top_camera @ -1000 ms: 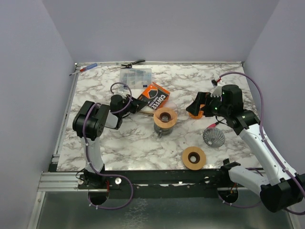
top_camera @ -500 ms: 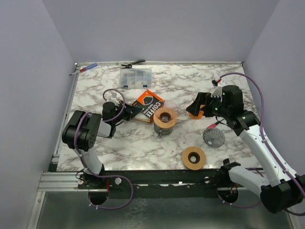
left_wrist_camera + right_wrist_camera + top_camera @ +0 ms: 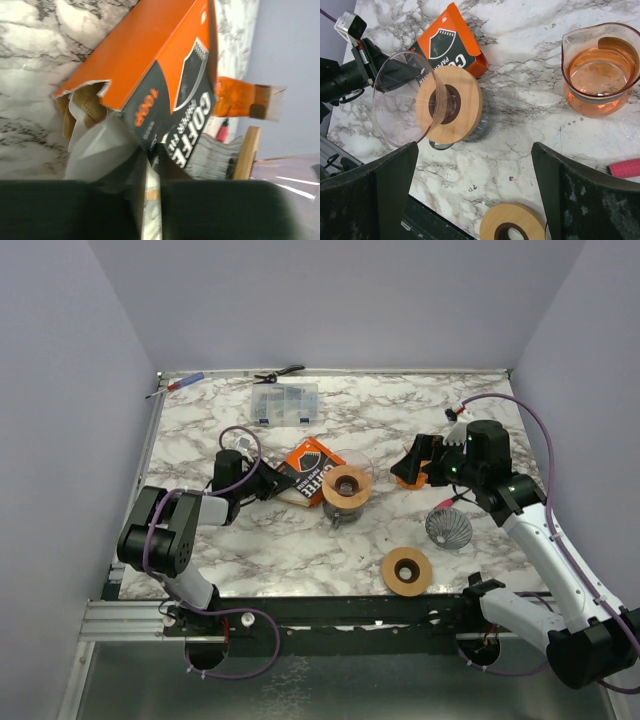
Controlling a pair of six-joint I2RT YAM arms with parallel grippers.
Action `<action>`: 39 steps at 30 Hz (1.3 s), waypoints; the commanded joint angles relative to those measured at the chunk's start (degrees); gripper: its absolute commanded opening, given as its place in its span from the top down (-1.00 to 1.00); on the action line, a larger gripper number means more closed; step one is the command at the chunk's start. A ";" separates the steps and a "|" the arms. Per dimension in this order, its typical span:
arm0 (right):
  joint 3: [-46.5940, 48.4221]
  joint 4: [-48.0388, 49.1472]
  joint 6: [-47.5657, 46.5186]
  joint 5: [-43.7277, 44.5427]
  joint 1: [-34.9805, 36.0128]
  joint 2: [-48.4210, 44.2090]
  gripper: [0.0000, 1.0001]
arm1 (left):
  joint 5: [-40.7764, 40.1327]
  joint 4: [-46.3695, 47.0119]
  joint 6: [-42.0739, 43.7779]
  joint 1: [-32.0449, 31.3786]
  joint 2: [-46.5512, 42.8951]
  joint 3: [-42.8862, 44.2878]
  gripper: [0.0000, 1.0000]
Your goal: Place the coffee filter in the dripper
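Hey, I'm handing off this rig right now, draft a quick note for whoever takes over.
Left gripper: jaws shut at the open end of the coffee filter box, where brown filters show; pinching something thin, filter or liner, cannot tell.
Right gripper: open, empty, hovering right of the glass dripper.
Done: nothing; dripper holds no filter.
Left: draw one filter out, seat it in the dripper.

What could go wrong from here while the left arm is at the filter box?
1. The left gripper is pinched shut at the torn mouth of the filter box, where white wrapping shows; it may pull wrapping or the whole box, not one filter.
2. The glass dripper stands right beside the box; a dragged box could knock it.
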 commanded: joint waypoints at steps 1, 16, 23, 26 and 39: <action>-0.77 1.41 0.71 -0.36 -0.27 -1.16 -0.99 | -2.56 -10.87 6.50 0.32 -3.67 1.58 0.26; -2.35 1.98 1.28 -0.89 -0.33 -2.12 -0.99 | -14.91 -28.94 13.27 0.26 -20.47 2.45 -0.72; -2.76 2.10 1.30 -1.00 -0.31 -2.50 -0.99 | -18.24 -31.94 14.29 0.39 -23.46 0.91 -0.54; -2.95 2.14 1.42 -1.31 -0.29 -2.55 -0.99 | -17.50 -31.41 14.25 0.52 -21.52 0.88 -0.40; -4.07 3.00 2.30 -1.24 -0.35 -2.79 -0.99 | -16.64 -25.32 12.91 0.59 -14.02 1.02 0.00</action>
